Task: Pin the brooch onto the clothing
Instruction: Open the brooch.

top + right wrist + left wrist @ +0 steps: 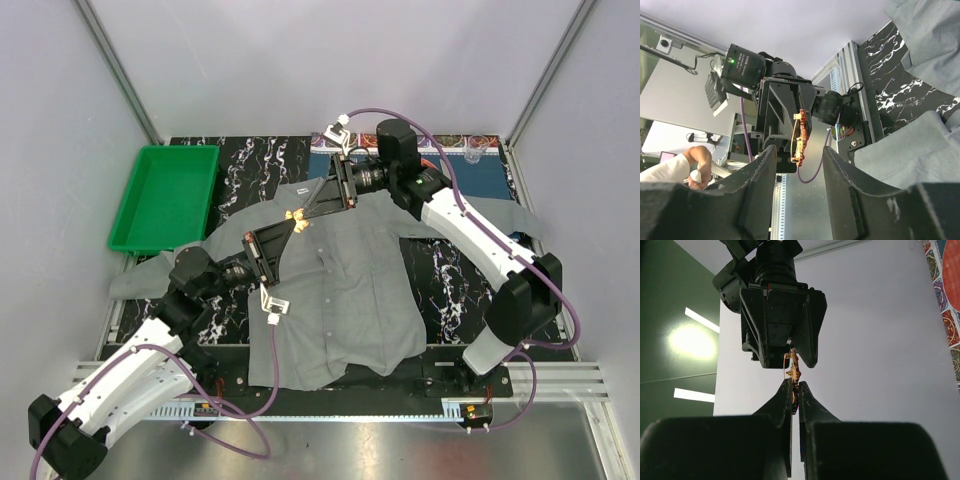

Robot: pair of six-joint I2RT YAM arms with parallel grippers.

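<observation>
The small gold brooch hangs in the air above the grey shirt, which lies spread flat on the table. My left gripper is shut on the brooch's lower end. In the left wrist view the brooch sticks up from the shut gripper. My right gripper faces it from the far side. In the right wrist view this gripper stands open, its fingers on either side of the brooch without touching it. The brooch's pin wire bows out to one side. The shirt shows at the right of that view.
A green tray sits at the back left. A black marbled mat lies under the shirt. A blue patterned placemat lies at the back right, partly under the right arm. A person's hand shows beyond the table.
</observation>
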